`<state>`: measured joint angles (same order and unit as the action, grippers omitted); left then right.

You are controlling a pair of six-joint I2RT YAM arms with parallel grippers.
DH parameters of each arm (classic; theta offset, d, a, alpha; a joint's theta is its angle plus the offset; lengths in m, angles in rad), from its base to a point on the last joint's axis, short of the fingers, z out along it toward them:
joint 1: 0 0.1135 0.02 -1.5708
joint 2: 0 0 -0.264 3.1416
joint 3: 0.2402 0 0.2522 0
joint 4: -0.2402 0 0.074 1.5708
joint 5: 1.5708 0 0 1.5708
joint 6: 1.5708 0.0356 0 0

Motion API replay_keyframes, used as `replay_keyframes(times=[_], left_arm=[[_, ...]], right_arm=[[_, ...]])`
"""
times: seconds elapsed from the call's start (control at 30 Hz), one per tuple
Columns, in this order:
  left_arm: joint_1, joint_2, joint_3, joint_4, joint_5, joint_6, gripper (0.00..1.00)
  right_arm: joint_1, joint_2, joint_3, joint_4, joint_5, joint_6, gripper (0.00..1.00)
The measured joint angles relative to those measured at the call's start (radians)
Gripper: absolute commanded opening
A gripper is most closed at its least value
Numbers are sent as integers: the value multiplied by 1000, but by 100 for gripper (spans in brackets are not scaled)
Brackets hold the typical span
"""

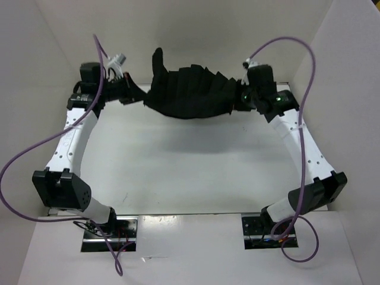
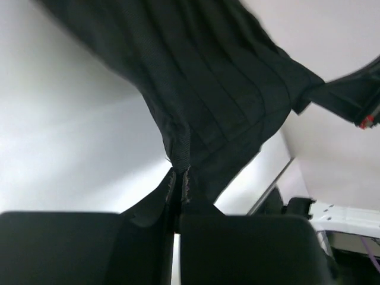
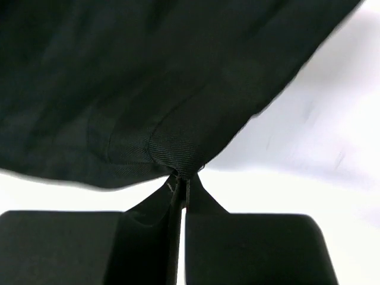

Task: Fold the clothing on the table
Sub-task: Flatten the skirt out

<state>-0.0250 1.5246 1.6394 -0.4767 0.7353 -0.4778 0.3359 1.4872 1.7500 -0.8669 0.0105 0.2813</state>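
On the left, our left gripper is pinched shut on one corner of the clothing, which hangs stretched above the far side of the table (not lying on it). Our right gripper pinches the other corner. We think we are spreading it out; next we must lay it down flat.

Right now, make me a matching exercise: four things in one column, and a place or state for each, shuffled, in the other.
1 clothing
2 left gripper
3 right gripper
4 table

A shut on the clothing's right end
B white, with a shadow on it
C shut on the clothing's left end
D black, lifted and stretched

Pairs: 1-D, 2-C, 3-A, 4-B
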Motion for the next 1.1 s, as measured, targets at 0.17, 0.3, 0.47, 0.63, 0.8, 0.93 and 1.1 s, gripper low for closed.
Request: replay_keyframes(times=[0.17,0.3,0.47,0.63,0.8,0.93,1.1], left_arm=[[0,-17,-443,35,-48,-5,0],[1,-36,-671,-37,-77,-20,0],[-6,-194,-692,-124,-113,-24,0],[-6,-261,-556,-146,-132,-53,0],[-11,-266,-535,-156,-173,-72,0],[-14,-251,-607,-152,-180,-76,0],[-29,-151,-606,-143,-175,-71,0]], right_arm=[[4,-8,-446,35,-136,58,1],[48,-23,-661,-47,-211,110,1],[143,-179,-695,-166,-279,175,1],[155,-261,-656,-275,-295,213,1],[155,-251,-629,-293,-287,227,0],[155,-243,-630,-304,-281,226,0],[155,-240,-630,-318,-275,222,0]])
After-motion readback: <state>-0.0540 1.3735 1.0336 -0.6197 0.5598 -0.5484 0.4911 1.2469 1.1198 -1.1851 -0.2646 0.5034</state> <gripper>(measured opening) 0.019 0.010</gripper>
